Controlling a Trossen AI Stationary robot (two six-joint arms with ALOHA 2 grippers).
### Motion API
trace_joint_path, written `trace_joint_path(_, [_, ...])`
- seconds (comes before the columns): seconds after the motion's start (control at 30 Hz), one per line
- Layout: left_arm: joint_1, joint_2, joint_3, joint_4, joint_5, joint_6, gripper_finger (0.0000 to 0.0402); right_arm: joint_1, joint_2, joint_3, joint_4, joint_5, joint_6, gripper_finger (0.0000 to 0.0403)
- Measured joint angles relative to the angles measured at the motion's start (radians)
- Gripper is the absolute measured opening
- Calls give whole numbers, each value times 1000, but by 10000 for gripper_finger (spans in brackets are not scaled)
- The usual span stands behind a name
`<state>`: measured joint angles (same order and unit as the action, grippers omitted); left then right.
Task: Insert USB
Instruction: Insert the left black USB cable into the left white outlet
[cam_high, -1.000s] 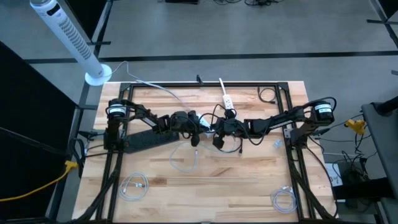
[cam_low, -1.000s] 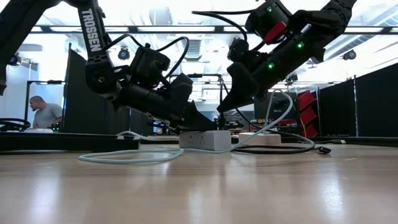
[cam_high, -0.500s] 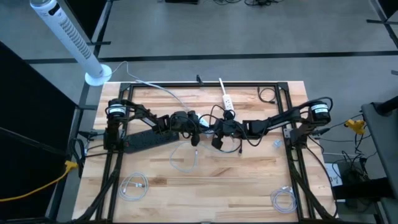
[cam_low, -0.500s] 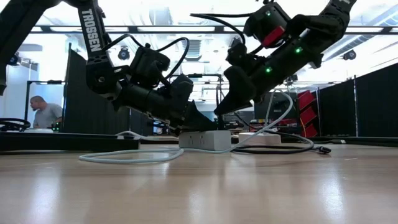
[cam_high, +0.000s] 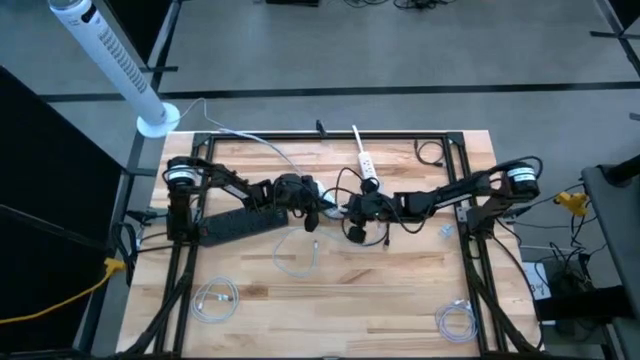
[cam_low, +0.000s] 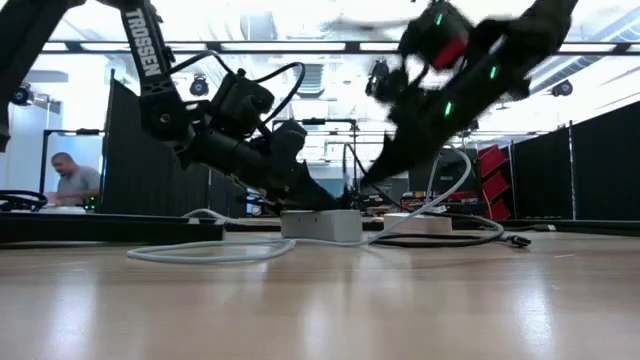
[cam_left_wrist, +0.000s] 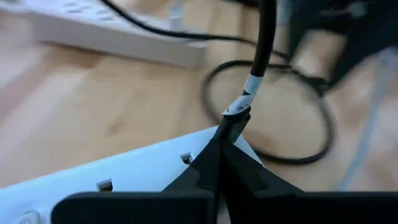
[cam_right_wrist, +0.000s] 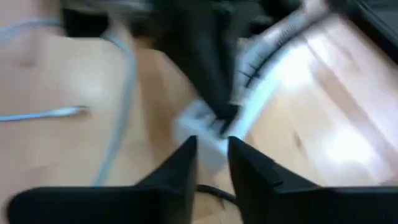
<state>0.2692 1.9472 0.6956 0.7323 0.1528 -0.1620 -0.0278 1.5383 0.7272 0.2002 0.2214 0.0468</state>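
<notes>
- Your left gripper sits near the middle of the worktop, fingers pressed together on a black cable just above a white power strip.
- Your right gripper hangs over the same white power strip from the other side, fingers a small gap apart with nothing between them; the view is blurred.
- In the low view, the strip lies flat on the worktop under both grippers.
- A person sits far behind the worktop.
</notes>
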Motion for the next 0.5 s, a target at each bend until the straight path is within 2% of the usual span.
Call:
trace_joint_path(0.13, [33,-82,0,-164,-97,56,0,0,-181,21,-197,6,-40,170])
trace_joint_path(0.23, [59,-135,0,-273,-130,72,0,21,-317,20,-261,2,-48,206])
trace_joint_path(0.3, [74,-164,0,-347,-198,73,0,37,-400,17,-288,0,-47,223])
trace_joint_path(0.43, [114,-201,2,-469,-429,71,0,86,-509,-11,-323,4,-48,238])
trace_joint_path(0.5, [141,-218,2,-517,-467,63,0,104,-548,-21,-325,3,-49,238])
